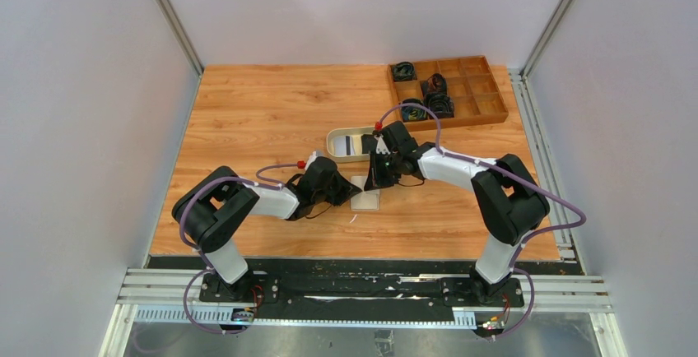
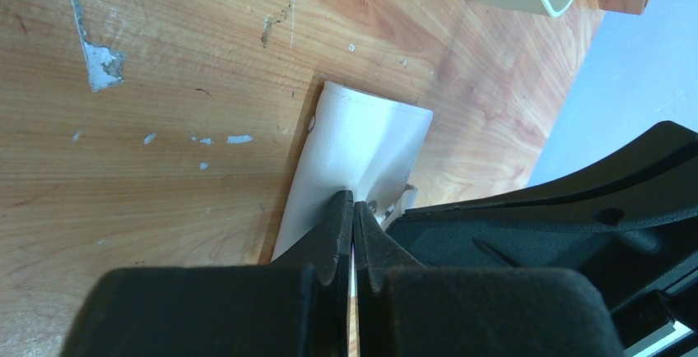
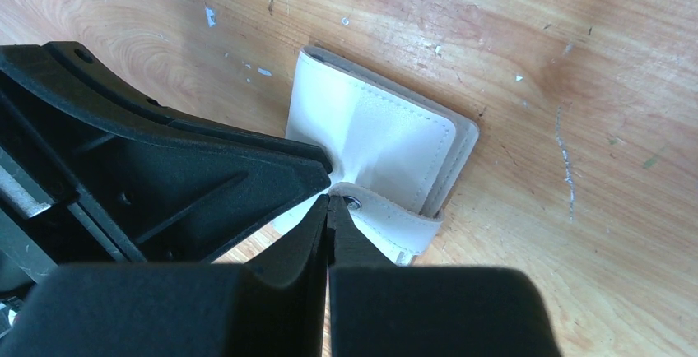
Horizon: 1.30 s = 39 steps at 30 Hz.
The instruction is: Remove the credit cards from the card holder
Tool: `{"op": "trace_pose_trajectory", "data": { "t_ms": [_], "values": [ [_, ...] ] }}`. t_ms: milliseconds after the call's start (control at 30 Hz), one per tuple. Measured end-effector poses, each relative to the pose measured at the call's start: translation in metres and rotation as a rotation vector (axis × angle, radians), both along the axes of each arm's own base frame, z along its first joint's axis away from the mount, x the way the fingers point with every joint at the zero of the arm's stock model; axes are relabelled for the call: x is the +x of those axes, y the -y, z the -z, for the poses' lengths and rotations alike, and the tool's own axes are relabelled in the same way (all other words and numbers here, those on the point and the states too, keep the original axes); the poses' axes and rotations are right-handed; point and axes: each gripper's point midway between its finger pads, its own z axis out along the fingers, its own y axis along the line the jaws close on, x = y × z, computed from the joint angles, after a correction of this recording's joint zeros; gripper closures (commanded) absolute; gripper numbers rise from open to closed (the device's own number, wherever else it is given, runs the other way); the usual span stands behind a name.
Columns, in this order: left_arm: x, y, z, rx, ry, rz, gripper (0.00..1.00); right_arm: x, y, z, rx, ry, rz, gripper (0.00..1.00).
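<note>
Overhead and wrist views of both arms meeting at mid-table. The card holder [image 1: 367,199] lies flat on the wooden table [image 1: 272,110]. It sits just in front of an oval beige tray [image 1: 333,145] and well apart from the wooden compartment box [image 1: 494,114] at the far right. We see it folded closed, cream cover up, so its inside is hidden.

The left gripper [image 2: 353,205] reaches in from the left with its fingers together. Its tips press on the cover, and the leather creases toward them.

The right gripper [image 3: 328,205] comes in from the opposite side, its fingers likewise together. Its tips sit at the free end of the snap tab [image 3: 395,217], touching it beside the metal stud [image 3: 354,202]. The tab stands raised off the cover. We cannot tell whether a sliver of tab is caught between the fingers.

The two grippers nearly touch over the holder's middle. Flat light and dark pieces lie in the tray, too small for us to identify.
</note>
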Motion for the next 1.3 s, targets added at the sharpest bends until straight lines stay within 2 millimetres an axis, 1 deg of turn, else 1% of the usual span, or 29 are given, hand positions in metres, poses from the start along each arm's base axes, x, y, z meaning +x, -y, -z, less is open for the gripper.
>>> {"op": "trace_pose_trajectory", "data": {
  "t_ms": [733,1300],
  "values": [
    [0.000,0.000,0.000,0.004,-0.005,0.000,1.00,-0.006,0.004,0.008,-0.012,-0.020,0.001,1.00],
    [0.000,0.000,0.000,0.005,-0.005,0.000,1.00,-0.005,-0.002,0.014,0.014,-0.039,0.002,1.00]
  ]
}}
